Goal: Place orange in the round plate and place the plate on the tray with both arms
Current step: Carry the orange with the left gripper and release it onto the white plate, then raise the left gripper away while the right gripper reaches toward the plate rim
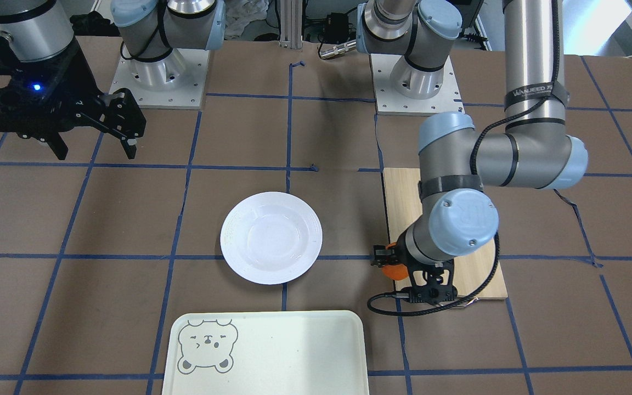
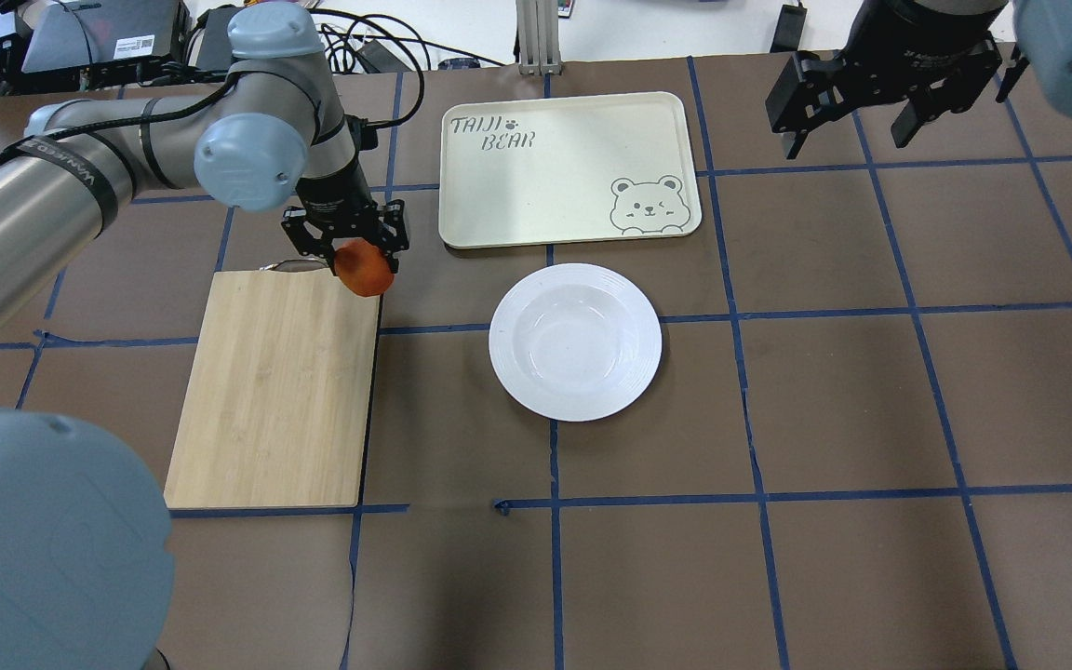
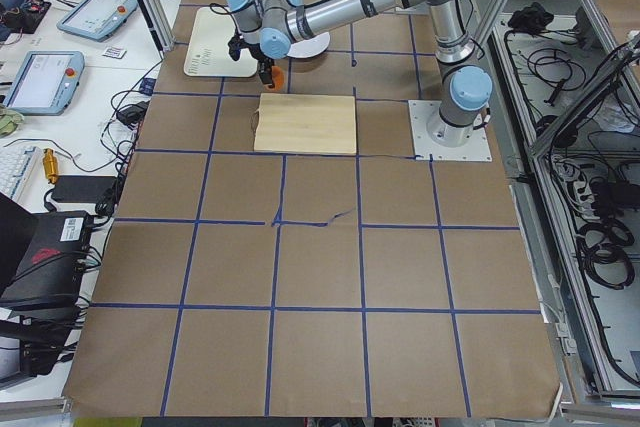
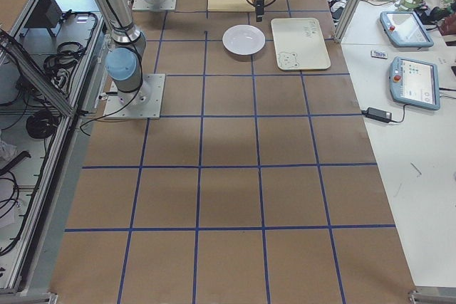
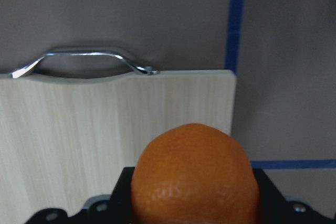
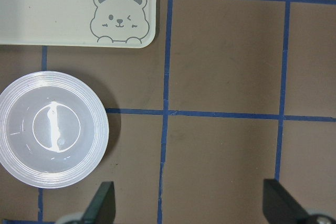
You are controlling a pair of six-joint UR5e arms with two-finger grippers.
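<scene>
Your left end effector is closed on the small bright-orange fruit. The overhead view places the fruit over the far corner of the pale bamboo cutting board, on the side nearest the plate. The front-facing view hides most of that grip behind the left arm's blue-capped wrist joint, so you see only a sliver of orange there. The left wrist camera fills the gap: the fruit sits between the black jaws, with the board's curved metal handle and its corner beyond it. The fruit is well clear of the board.

The glossy white round plate lies on the brown-papered bench, apart from the board and just short of the cream rectangular tray with the bear drawing. Your right end effector hangs well above the bench with its fingers spread wide. Its wrist camera looks down on the plate and the tray's bear corner, which the left wrist camera misses.
</scene>
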